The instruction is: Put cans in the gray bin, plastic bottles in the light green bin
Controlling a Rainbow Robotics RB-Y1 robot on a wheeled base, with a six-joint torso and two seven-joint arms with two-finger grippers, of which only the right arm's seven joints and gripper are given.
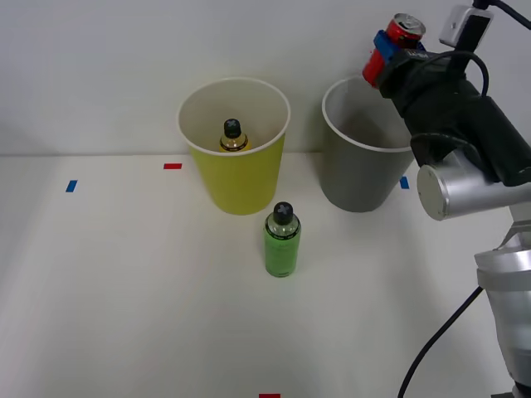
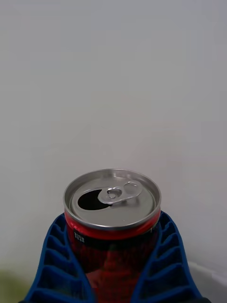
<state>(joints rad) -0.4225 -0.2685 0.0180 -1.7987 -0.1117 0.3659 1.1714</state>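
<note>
Nearest to the robot on the white table (image 1: 124,315): a red tape mark (image 1: 270,395) right at the front edge. Next up, approx mid-table, the green bottle (image 1: 282,240) stands upright w/ black cap on, alone, just in front of the light green bin (image 1: 236,178) and a bit to its right. Further back, the two bins side by side, near each other but apart: lime one on the left, gray bin (image 1: 357,174) on the right, both upright, white inside. Inside the lime bin the amber bottle (image 1: 233,137) stands w/ its black cap up. More tape marks at bin level: red one (image 1: 172,166) left of the lime bin, blue one (image 1: 71,186) further left, another blue bit (image 1: 404,182) at the gray bin's right side.

Up high on the right, the right gripper (image 1: 390,51) is clamped on the red can (image 1: 398,37), blue ribbed fingers (image 2: 54,265) pressed on both sides of it. Can is held in the air, tilted, above the gray bin's far right rim. Wrist view: silver top w/ pull-tab, mouth hole open, plain white wall behind.
</note>
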